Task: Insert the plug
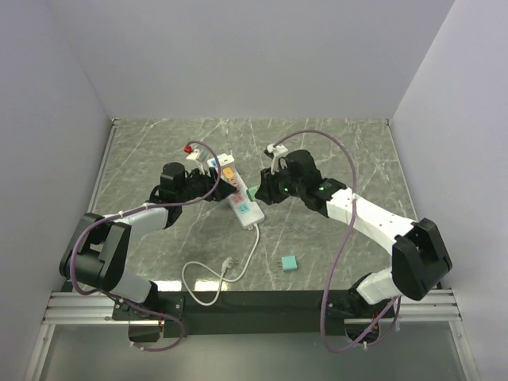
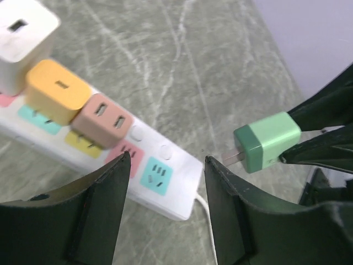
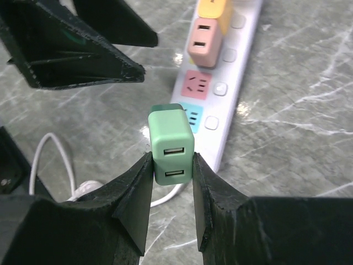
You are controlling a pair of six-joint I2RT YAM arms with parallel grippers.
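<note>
The plug (image 3: 172, 132), a mint-green cube w/ a darker front band, is clamped in the right gripper (image 3: 172, 161), just short of the teal socket (image 3: 194, 117) of the power strip (image 3: 234, 72). Its two USB ports (image 3: 174, 152) are shown only by the right wrist cam; its prongs (image 2: 231, 158) (aimed at the strip) are seen only from the left wrist. The left gripper (image 2: 164, 160) is spread open, strip end just beyond its fingertips.

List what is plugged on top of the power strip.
A white adapter, a yellow adapter and a pink adapter sit on the power strip; sockets beneath them are hidden.
</note>
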